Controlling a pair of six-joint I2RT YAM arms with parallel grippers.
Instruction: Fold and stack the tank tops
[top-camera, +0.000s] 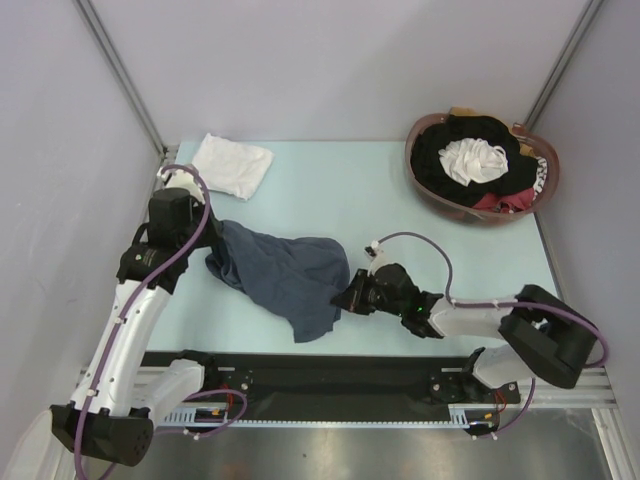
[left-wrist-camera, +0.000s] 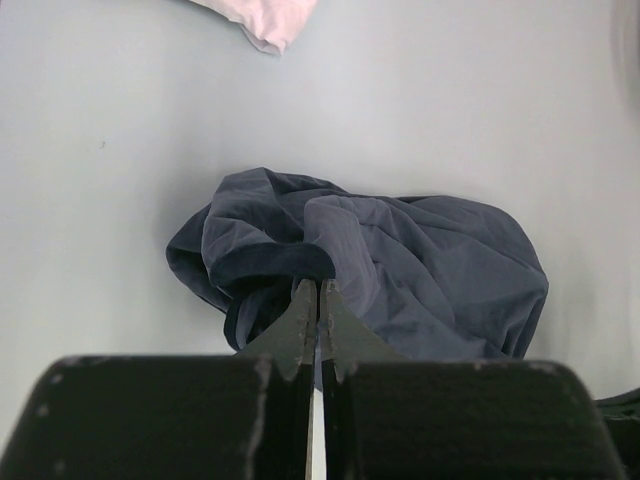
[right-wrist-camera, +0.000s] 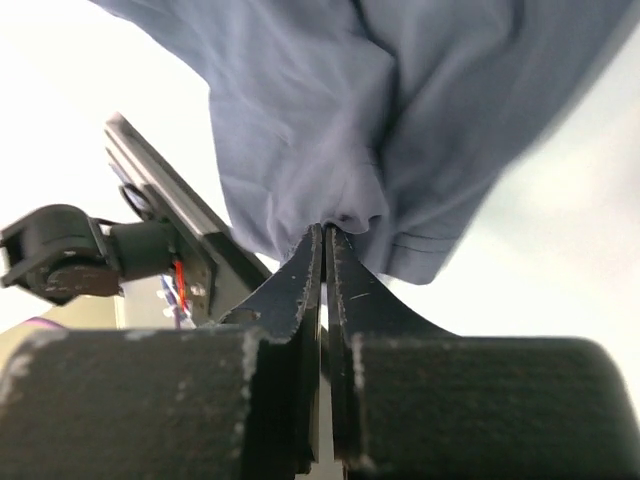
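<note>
We are looking at the grey-blue tank top (top-camera: 285, 270), which is lying crumpled in the middle of the light table (top-camera: 330, 180), between the two arms. Its cloth is bunching into many folds and is not spreading flat. One end is reaching toward the left arm, and a corner is hanging toward the near edge of the table.

The left fingers (left-wrist-camera: 306, 320) are pressing tight together, and the dark cloth is gathering right at their tips, so they are pinching the left end of this top. The right fingers (right-wrist-camera: 300, 280) are also clenching, with a small fold of the same cloth caught between their tips, at the right edge of the garment. In the right wrist view the cloth is hanging above the fingers and covering much of the upper half of the picture.

The white tank top (top-camera: 232, 165) is lying folded at the far left corner of the table, well apart from the grey-blue one.

At the far right a brown basket (top-camera: 413, 165) is standing on the table, and it is holding a pile of clothes (top-camera: 480, 135), black, white and red.
</note>
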